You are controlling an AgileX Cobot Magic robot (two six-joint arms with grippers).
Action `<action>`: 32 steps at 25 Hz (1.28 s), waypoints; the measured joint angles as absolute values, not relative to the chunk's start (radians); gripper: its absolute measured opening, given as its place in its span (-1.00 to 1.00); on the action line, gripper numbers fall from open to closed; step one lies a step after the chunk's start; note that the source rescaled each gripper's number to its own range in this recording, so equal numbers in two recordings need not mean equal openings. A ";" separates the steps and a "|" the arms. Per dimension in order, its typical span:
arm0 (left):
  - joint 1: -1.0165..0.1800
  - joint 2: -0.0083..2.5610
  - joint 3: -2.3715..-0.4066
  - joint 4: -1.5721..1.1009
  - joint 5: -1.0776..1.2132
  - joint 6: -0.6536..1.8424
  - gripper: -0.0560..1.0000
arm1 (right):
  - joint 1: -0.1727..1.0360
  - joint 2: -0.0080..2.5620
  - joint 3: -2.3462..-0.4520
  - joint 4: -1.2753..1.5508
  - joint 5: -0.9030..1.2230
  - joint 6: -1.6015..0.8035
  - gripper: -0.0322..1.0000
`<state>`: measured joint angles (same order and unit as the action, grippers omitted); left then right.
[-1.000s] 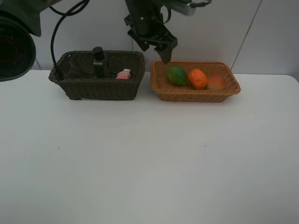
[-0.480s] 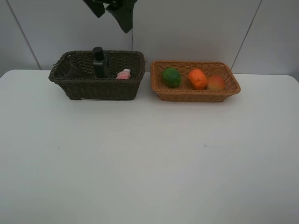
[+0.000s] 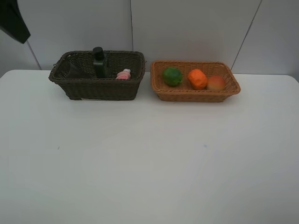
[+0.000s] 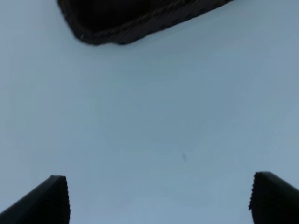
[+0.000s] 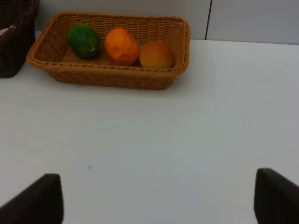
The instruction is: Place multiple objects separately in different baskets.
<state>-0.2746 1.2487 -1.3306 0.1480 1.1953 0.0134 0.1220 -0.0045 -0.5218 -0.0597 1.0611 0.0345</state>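
The dark brown basket [image 3: 96,88] stands at the back left. It holds a dark green pump bottle [image 3: 99,62], a pink white-capped bottle [image 3: 124,74] and a dim mauve cup [image 3: 74,71]. To its right, the light tan basket [image 3: 196,95] holds the green round fruit [image 3: 172,76], the orange [image 3: 197,79] and the peach [image 3: 216,83]. The right wrist view shows the same fruit [image 5: 83,40], orange [image 5: 122,45] and peach [image 5: 156,54] in their basket [image 5: 110,77]. My left gripper [image 4: 159,200] is open over bare table near the dark basket [image 4: 135,21]. My right gripper [image 5: 159,200] is open and empty, well in front of the tan basket.
The white table [image 3: 149,158] spreads wide in front of both baskets. A dark part of an arm [image 3: 13,18] hangs in the top left corner of the high view. A pale wall rises close behind the baskets.
The arm that hung over the gap between the baskets has swung up and left, out to the top left corner. The green fruit has settled slightly leftward in the tan basket.
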 joint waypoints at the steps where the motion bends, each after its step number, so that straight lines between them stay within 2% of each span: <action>1: -0.240 1.207 -1.291 0.148 1.195 0.013 1.00 | 0.122 -0.004 -0.522 -0.060 1.061 0.034 0.35; 9: -0.016 0.870 -1.053 0.111 1.195 0.013 1.00 | 0.122 -0.004 -0.522 -0.060 1.061 0.034 0.35; 16: 0.117 0.630 -0.885 0.021 1.181 0.027 1.00 | 0.122 -0.004 -0.522 -0.060 1.061 0.034 0.35; 24: 0.132 0.351 -0.728 -0.021 1.139 0.077 1.00 | 0.122 -0.004 -0.522 -0.060 1.061 0.034 0.35; 32: 0.132 0.202 -0.589 -0.078 1.103 0.112 1.00 | 0.122 -0.004 -0.522 -0.060 1.061 0.034 0.35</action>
<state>0.1323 0.2021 -0.5892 -0.0777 1.1034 0.1120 0.1220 -0.0045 -0.5218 -0.0597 1.0611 0.0345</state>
